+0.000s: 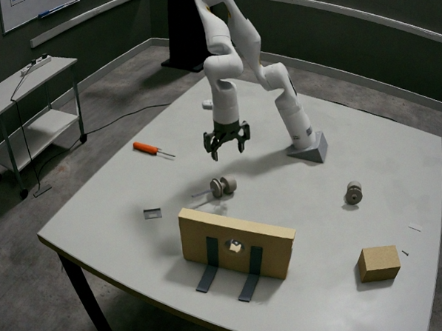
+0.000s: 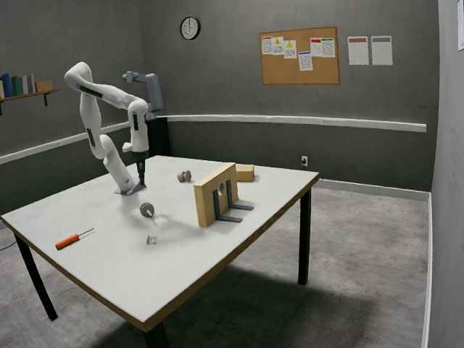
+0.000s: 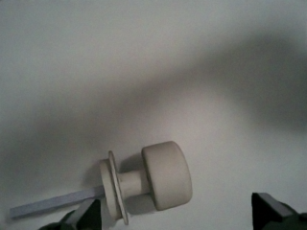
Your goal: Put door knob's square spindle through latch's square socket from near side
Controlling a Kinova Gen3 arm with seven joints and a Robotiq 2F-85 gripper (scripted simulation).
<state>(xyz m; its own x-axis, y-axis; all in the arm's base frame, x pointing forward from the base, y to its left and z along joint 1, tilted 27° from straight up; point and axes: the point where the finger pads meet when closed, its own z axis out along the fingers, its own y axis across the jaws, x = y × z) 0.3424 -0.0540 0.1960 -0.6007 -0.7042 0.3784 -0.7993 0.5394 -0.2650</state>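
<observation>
An orange screwdriver (image 1: 145, 147) lay left of a spare knob (image 1: 353, 193); a small wooden block (image 1: 379, 262) sat nearer it.

The door knob (image 3: 165, 175) lies on the desk (image 3: 144, 57), spindle (image 3: 55, 203) pointing toward eight o'clock, below the open gripper's fingertips.

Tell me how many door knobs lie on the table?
2: one with a spindle below the open pincer; one without further along the table, nearer the small wooden block.
</observation>
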